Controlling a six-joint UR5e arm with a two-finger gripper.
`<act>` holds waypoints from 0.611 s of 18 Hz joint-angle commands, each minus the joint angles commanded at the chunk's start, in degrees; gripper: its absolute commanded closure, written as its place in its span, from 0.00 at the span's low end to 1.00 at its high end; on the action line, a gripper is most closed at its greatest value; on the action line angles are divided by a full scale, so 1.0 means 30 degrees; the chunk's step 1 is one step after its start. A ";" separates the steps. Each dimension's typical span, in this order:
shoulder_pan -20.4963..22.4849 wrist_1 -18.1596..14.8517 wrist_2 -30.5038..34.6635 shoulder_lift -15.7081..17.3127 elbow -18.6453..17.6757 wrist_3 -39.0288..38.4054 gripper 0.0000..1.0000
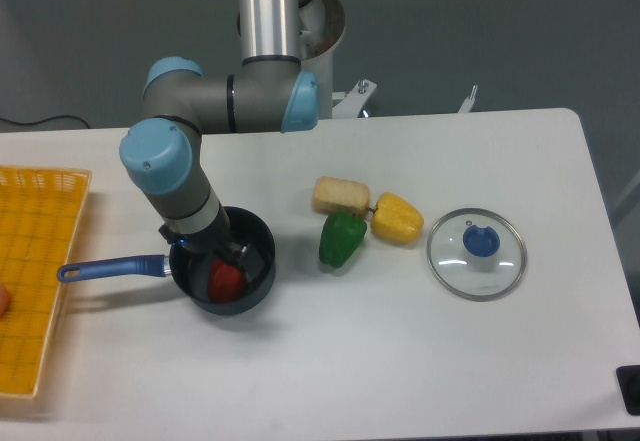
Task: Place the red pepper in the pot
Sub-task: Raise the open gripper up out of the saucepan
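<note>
Here the red pepper (227,281) lies inside the pot (257,241) on the tabletop (400,351).
The gripper (232,257) reaches into the pot just above the pepper; its jaws are apart. The arm bends down steeply from its grey upright column. No writing is legible anywhere.

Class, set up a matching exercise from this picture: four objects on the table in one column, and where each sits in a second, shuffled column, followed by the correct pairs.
Things:
1. red pepper
2. green pepper
3. glass lid
4. yellow basket

Places:
A. far left edge of the table
B. inside the pot
C. furthest right, lying flat
D. beside the yellow pepper

Pairs: 1-B, 2-D, 3-C, 4-A
</note>
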 joint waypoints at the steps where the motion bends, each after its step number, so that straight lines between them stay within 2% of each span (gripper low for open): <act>1: 0.0204 -0.0001 -0.0029 0.0205 0.0000 0.0088 0.00; 5: 0.1286 -0.0671 -0.0058 0.0937 0.0058 0.3098 0.00; 9: 0.2606 -0.1345 -0.0732 0.1291 0.0818 0.3400 0.00; 11: 0.3192 -0.2950 -0.0645 0.1320 0.1461 0.3604 0.00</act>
